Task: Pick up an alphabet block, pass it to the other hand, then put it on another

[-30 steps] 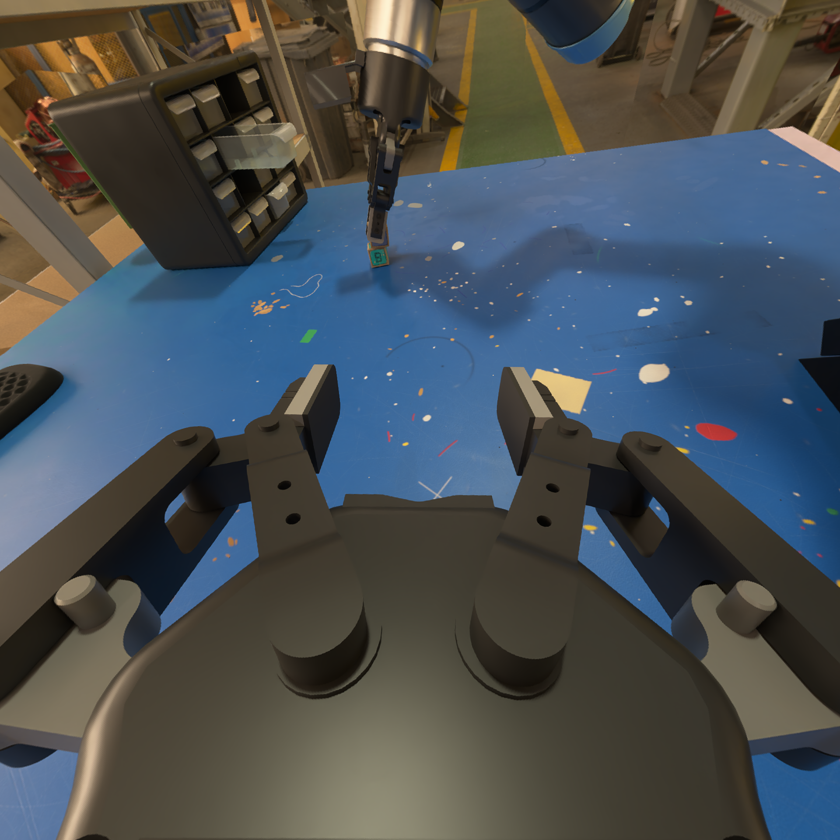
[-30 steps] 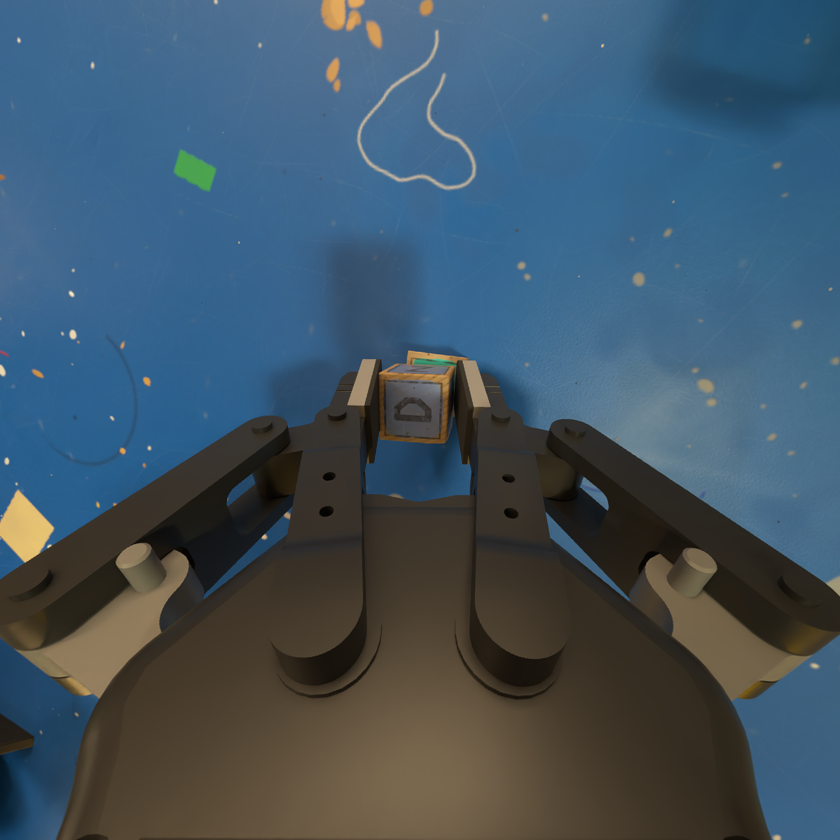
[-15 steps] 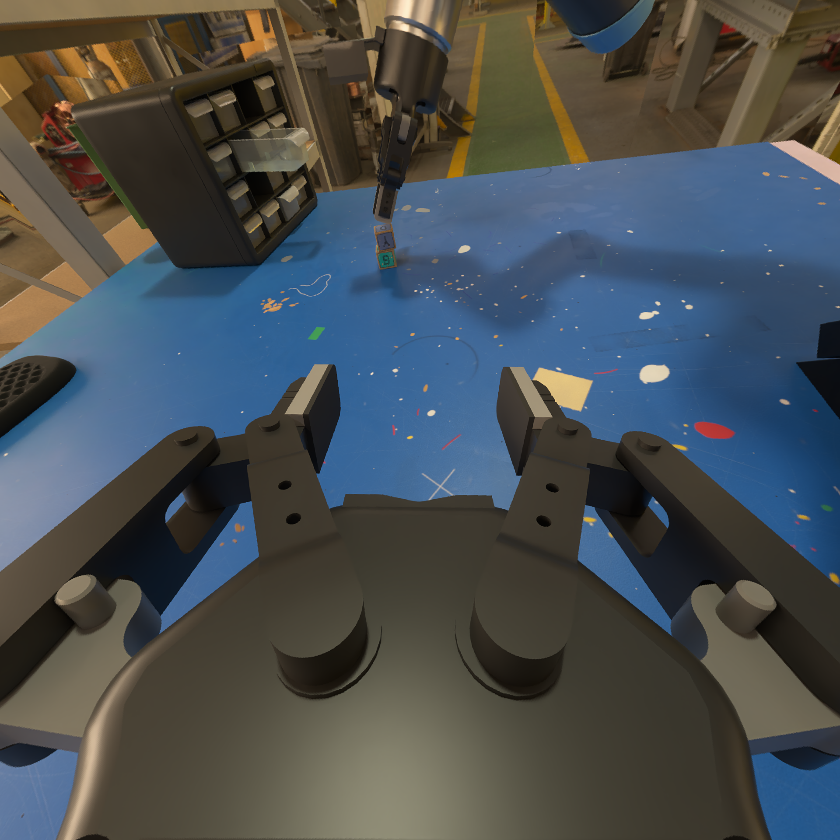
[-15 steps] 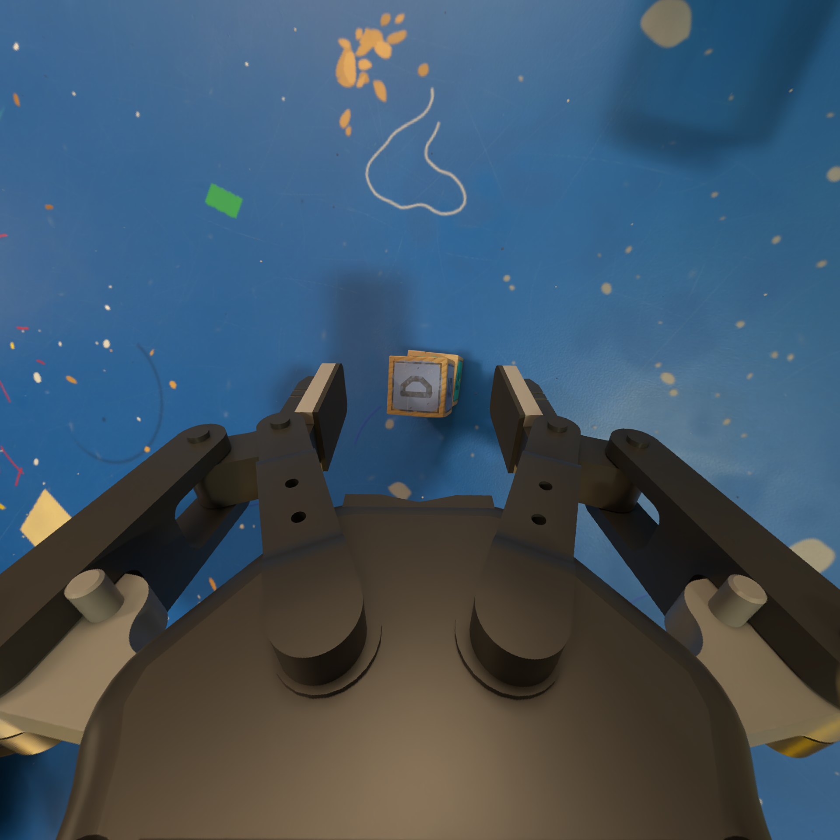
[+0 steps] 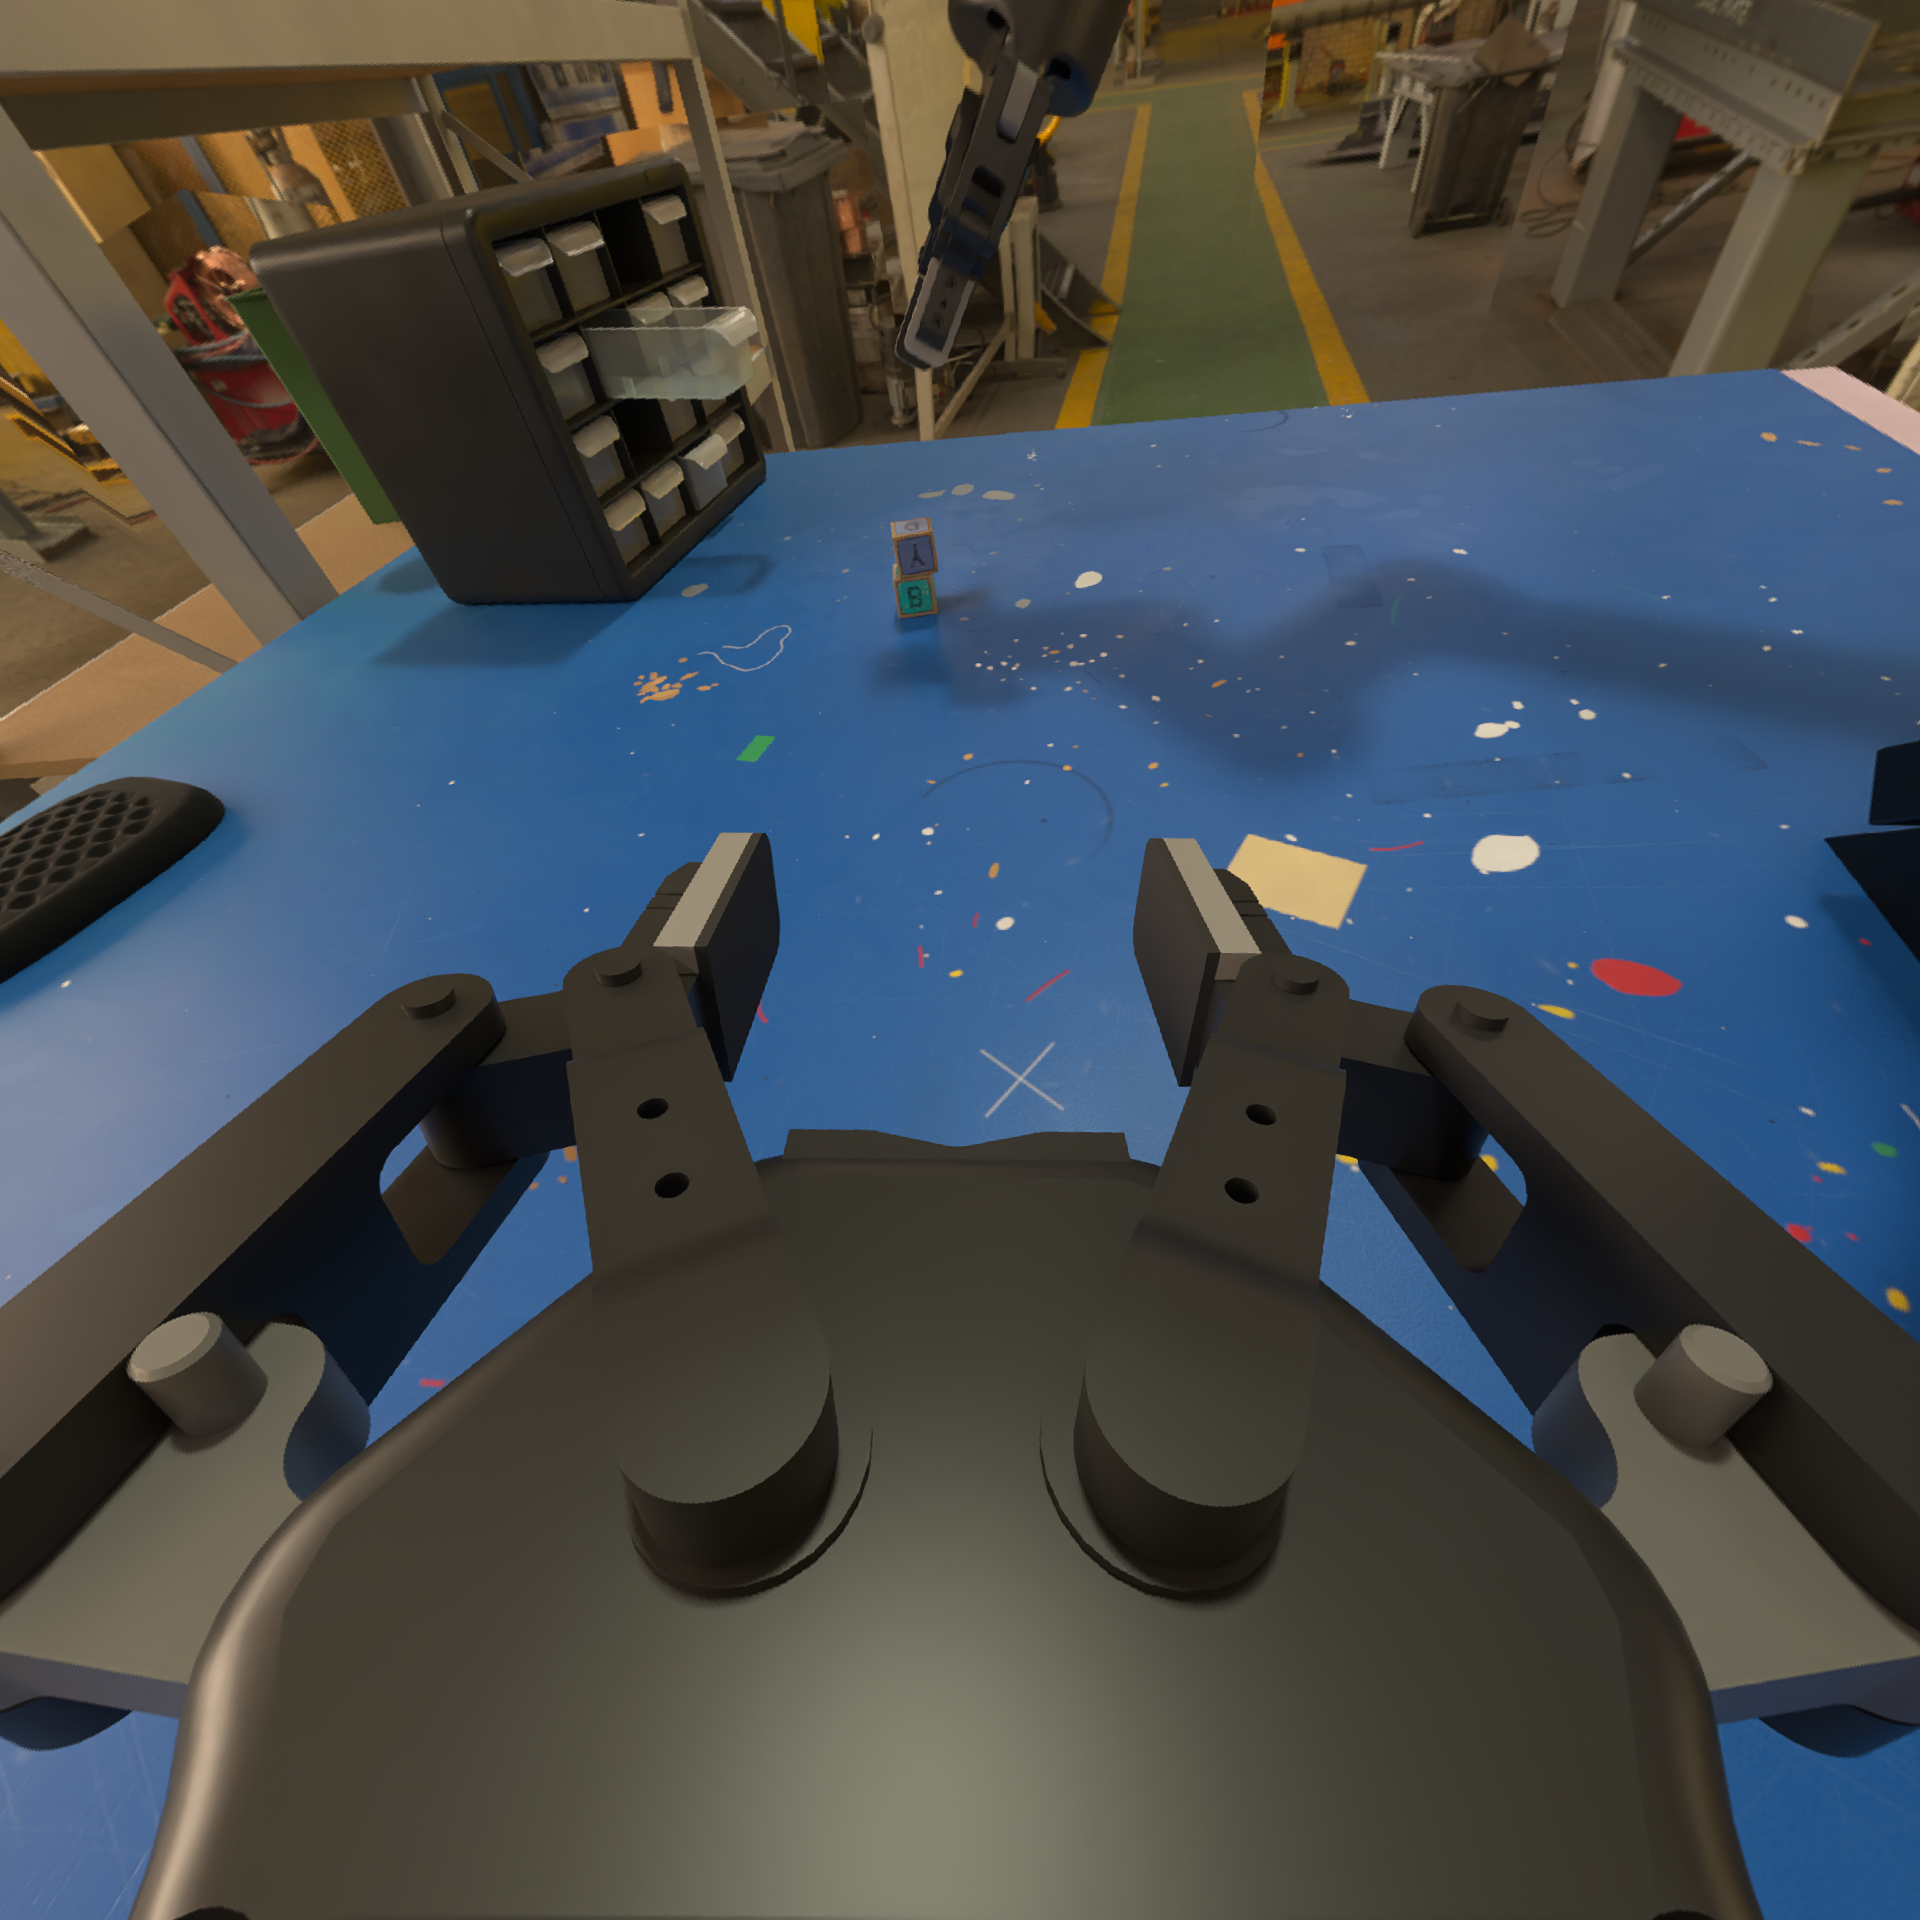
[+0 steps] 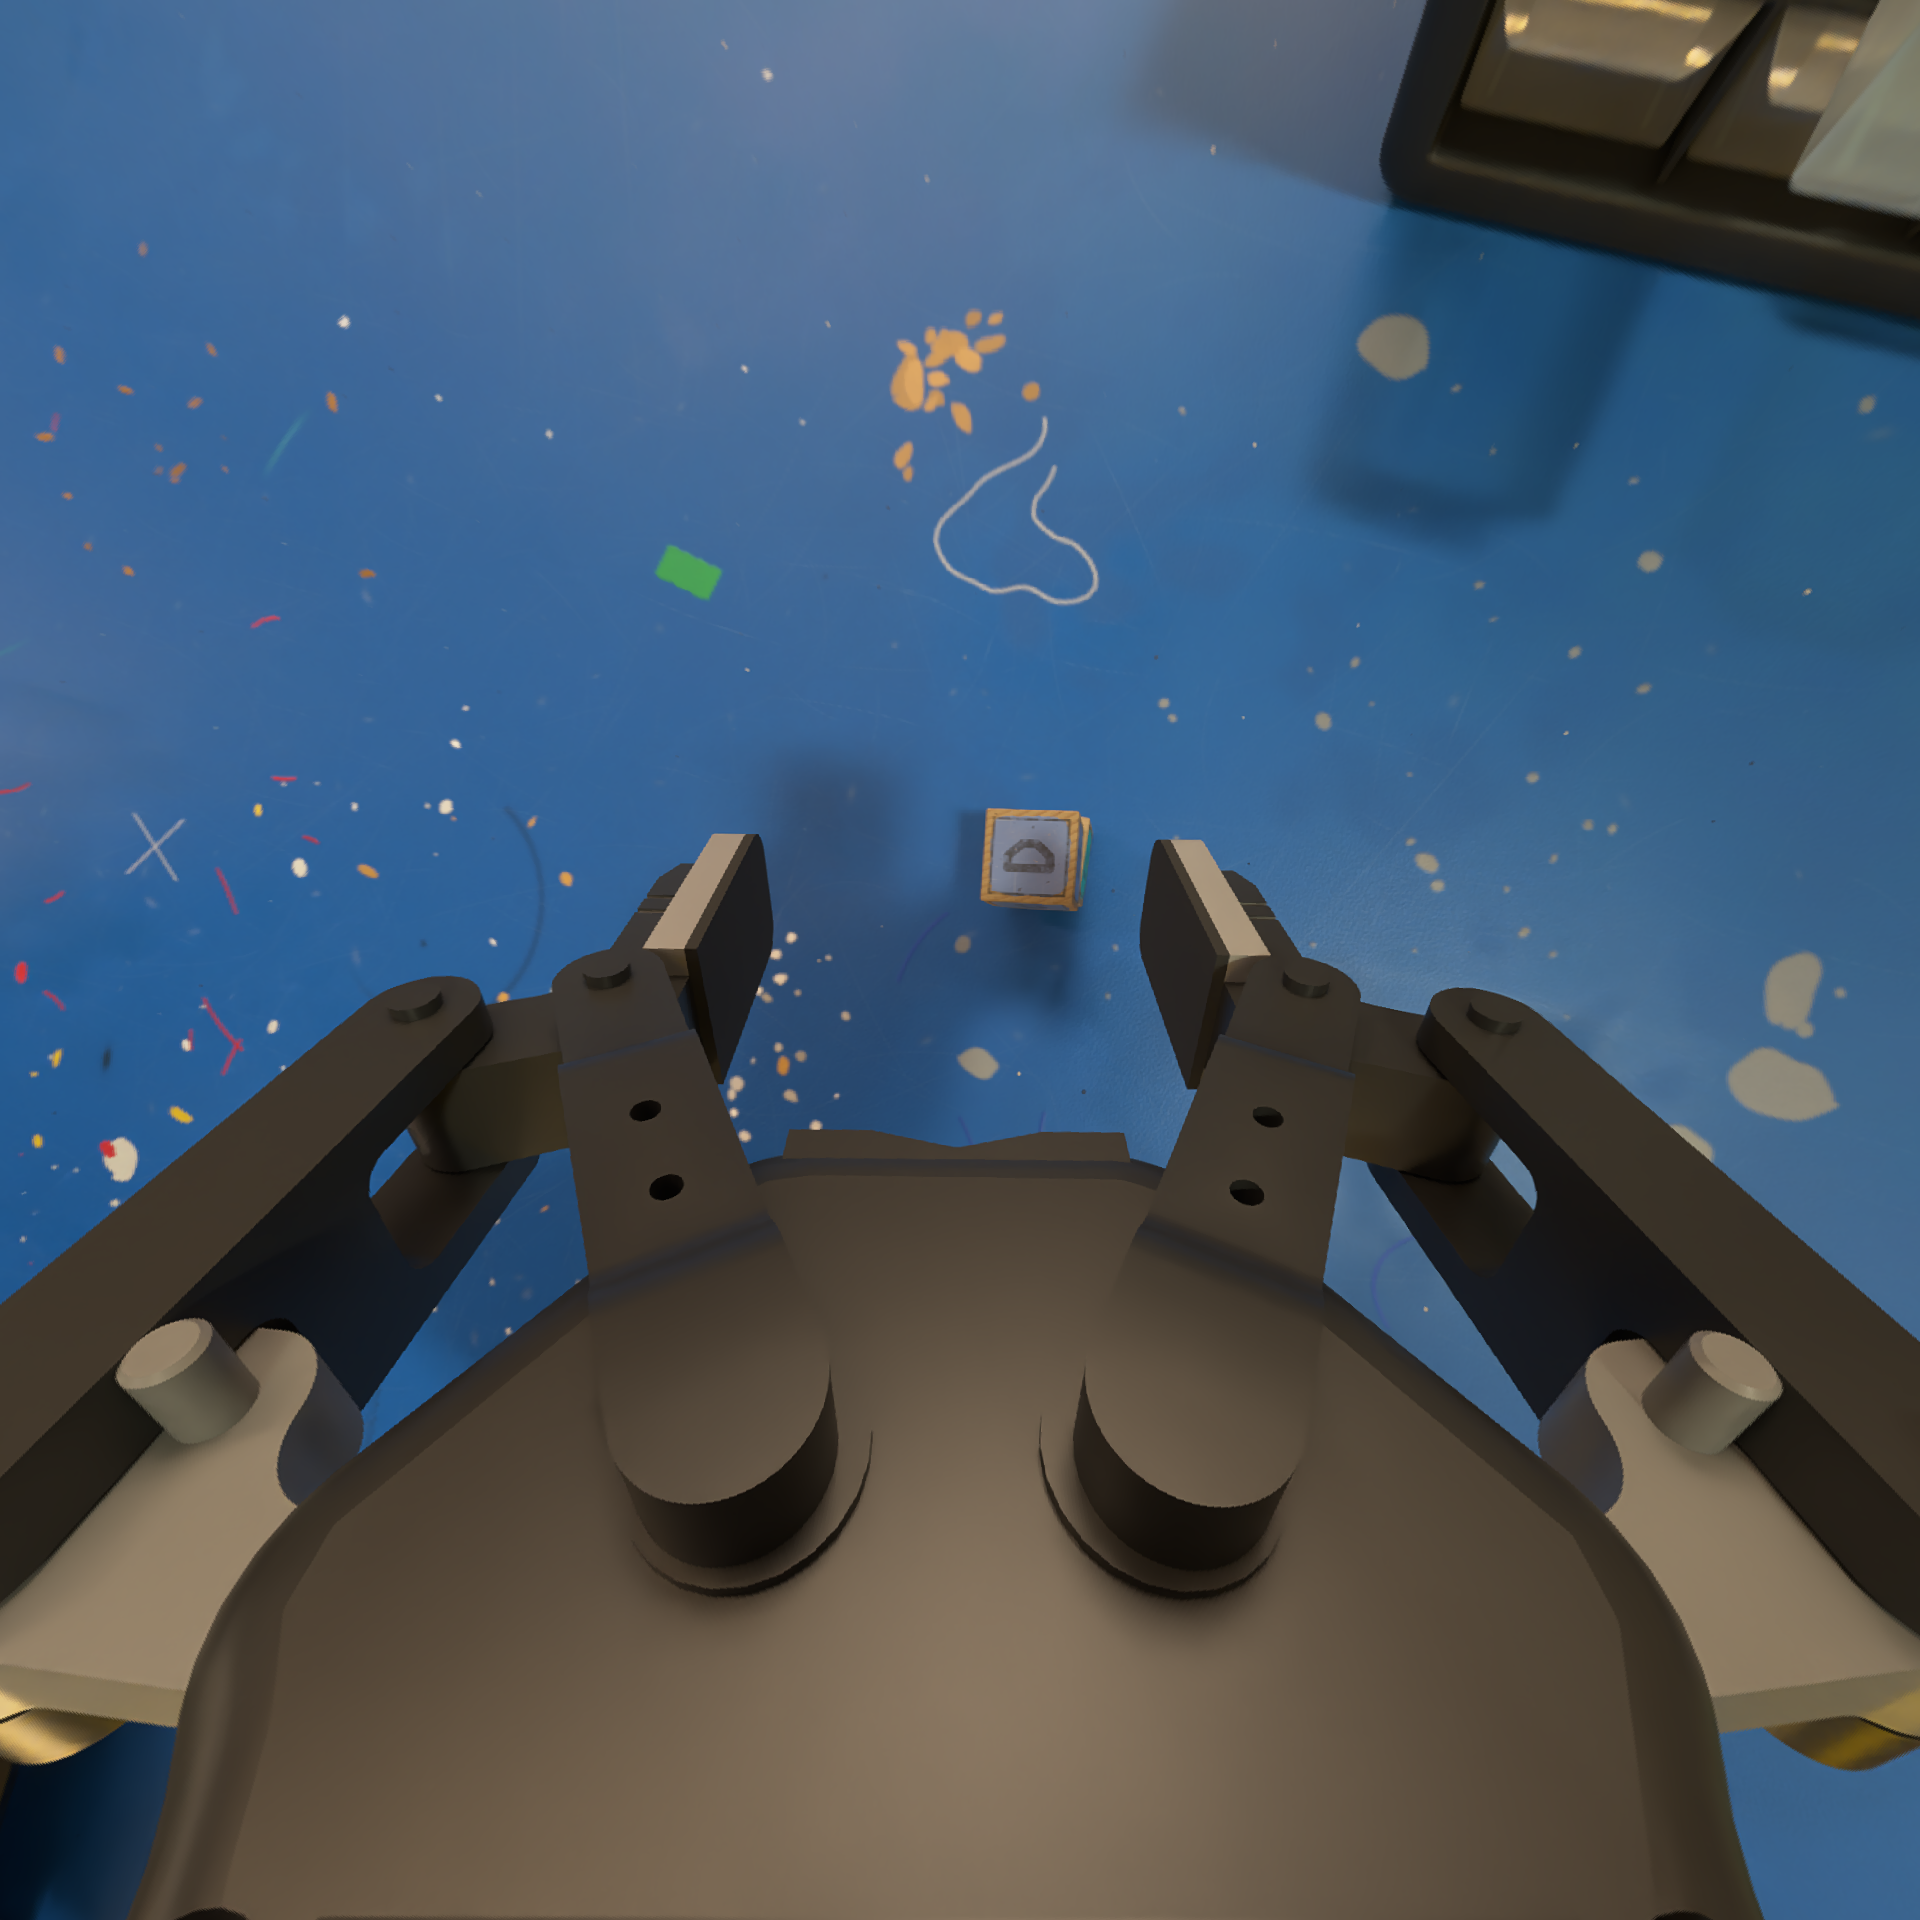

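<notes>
Two alphabet blocks stand stacked on the blue table. In the left wrist view the grey-faced block (image 5: 914, 554) sits on the green-faced block (image 5: 915, 597), far ahead. In the right wrist view I look straight down on the top block (image 6: 1031, 858); a sliver of the green block (image 6: 1084, 868) shows at its right edge. My right gripper (image 6: 956, 914) is open and empty, well above the stack. It also shows in the left wrist view (image 5: 940, 312), high over the blocks. My left gripper (image 5: 956, 914) is open and empty above the near table.
A black drawer cabinet (image 5: 520, 384) with one clear drawer pulled out stands at the table's back left; its corner shows in the right wrist view (image 6: 1683, 135). A black perforated pad (image 5: 83, 862) lies at the left edge. A dark object (image 5: 1886, 831) sits at the right edge.
My right gripper opened, let go of the grey-faced block on top of the green one, and rose well above the stack. The left gripper stayed open and drew back a little.
</notes>
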You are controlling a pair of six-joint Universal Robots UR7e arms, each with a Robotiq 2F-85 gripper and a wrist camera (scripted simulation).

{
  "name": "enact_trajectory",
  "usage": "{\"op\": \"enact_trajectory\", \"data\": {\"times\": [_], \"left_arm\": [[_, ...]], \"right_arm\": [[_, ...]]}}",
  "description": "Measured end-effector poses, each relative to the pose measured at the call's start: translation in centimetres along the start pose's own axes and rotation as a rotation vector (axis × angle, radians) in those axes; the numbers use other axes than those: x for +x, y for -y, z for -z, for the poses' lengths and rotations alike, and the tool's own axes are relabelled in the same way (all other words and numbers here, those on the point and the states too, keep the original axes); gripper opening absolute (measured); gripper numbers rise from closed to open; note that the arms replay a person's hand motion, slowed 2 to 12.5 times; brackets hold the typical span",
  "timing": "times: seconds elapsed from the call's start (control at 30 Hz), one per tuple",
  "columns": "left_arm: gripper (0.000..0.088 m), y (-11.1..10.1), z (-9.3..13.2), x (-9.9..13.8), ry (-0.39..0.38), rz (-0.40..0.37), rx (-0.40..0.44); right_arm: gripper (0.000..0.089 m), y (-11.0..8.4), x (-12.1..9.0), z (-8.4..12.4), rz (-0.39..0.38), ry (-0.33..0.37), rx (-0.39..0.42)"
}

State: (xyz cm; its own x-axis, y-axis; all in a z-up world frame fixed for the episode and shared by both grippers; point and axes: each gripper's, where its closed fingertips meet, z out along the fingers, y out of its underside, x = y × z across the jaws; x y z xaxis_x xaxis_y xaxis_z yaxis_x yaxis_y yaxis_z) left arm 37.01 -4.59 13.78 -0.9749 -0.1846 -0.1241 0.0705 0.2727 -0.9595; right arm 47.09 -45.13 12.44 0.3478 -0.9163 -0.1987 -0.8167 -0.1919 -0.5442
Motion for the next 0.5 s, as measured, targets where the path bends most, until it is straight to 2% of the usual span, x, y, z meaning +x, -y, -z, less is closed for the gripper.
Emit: {"op": "enact_trajectory", "data": {"times": [0.5], "left_arm": [[0.0610, -0.6, 1.7, -0.8, 0.042, 0.029, 0.028]], "right_arm": [[0.0720, 1.7, -4.8, 6.1, 0.086, -0.015, 0.122]]}}
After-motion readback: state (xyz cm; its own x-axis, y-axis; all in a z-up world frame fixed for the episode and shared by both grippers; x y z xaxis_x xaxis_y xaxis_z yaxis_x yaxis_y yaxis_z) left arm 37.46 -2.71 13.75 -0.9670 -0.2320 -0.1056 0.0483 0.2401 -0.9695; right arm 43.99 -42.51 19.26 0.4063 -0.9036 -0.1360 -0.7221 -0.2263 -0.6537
